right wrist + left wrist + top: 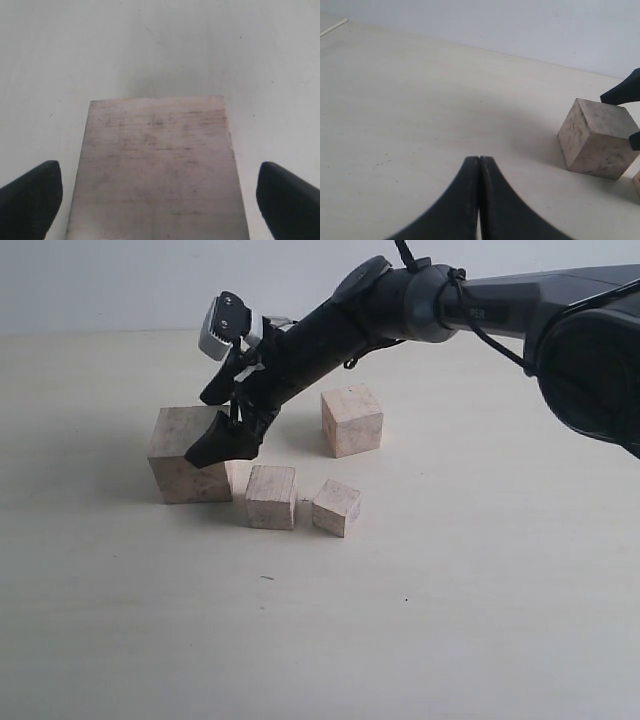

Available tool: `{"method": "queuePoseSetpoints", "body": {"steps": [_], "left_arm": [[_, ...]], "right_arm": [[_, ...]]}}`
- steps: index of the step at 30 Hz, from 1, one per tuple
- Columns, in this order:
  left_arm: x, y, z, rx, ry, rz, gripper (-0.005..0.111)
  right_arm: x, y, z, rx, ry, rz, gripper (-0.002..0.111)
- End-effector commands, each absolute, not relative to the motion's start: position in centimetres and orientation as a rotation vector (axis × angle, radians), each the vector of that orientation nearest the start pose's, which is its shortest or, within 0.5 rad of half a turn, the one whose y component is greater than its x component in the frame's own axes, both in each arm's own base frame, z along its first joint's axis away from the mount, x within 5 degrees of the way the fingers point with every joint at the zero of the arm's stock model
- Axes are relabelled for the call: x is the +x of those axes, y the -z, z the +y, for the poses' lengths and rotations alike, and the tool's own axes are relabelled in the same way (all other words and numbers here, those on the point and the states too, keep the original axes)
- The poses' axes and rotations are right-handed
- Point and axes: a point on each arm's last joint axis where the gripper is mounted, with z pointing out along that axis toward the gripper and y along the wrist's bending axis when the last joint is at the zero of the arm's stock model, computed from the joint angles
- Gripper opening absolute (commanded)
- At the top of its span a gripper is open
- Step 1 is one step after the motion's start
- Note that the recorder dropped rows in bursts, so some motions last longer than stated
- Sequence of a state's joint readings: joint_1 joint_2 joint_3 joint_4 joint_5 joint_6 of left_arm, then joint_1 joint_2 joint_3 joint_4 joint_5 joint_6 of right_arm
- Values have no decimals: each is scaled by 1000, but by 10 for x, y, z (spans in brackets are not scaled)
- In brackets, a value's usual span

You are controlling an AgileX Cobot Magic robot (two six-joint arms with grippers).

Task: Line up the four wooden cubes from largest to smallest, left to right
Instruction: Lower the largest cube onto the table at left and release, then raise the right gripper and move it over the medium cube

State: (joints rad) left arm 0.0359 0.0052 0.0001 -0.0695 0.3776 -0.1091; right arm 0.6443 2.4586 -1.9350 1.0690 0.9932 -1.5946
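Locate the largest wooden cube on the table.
In the exterior view the largest cube sits at the left end of the group, just left of the third-largest cube, with the right claw open around it.

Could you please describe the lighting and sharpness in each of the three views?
Exterior view: soft even light, faint shadow beside the largest cube. Left wrist view: shut jaws close and soft-edged, cube sharper. Right wrist view: wood grain clear, jaws blurred.
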Motion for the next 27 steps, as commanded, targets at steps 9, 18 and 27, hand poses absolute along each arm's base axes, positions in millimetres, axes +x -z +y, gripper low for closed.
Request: {"method": "queuePoseSetpoints", "body": {"steps": [9,18,27], "left_arm": [[53,-179,-1,-172,123,1854,0],[53,-179,-1,-172,123,1854,0],[53,-179,-1,-172,123,1854,0]], "right_arm": [[363,-224,348,-1596,-947,1788,105],[356,-289,316,-1289,-711,2151,36],[349,-293,294,-1088,-566,2409,0]]}}
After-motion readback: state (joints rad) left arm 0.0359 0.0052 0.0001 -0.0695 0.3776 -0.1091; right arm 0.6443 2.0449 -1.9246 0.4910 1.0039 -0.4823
